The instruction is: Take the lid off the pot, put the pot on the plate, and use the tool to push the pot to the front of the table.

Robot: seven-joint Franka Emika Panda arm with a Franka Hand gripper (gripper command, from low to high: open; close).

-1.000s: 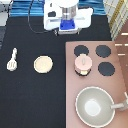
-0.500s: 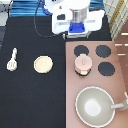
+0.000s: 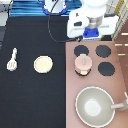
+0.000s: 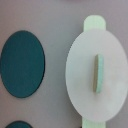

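The pink pot [image 3: 82, 71] sits on the stove panel among the burners, with the pink lid [image 3: 83, 61] still closed on top of it. In the wrist view the lid [image 4: 80, 75] fills the frame's right half, a pot tab [image 4: 95, 23] sticking out beyond its rim. The gripper [image 3: 93, 31] hovers over the stove's top edge, above the pot and apart from it. On the black table [image 3: 30, 100], the cream plate [image 3: 43, 64] lies bare left of the stove. The cream spatula [image 3: 12, 59] lies further left.
A pinkish-brown stove panel [image 3: 120, 87] covers the exterior view's right side. It has black burners [image 3: 103, 51], two of which show in the wrist view [image 4: 22, 62]. A large grey-beige pan [image 3: 95, 106] with a long handle stands at the bottom right.
The gripper has moved to the exterior view's right and slightly toward the bottom, from over the table's top edge to over the stove. Pot, lid, plate and spatula have not moved.
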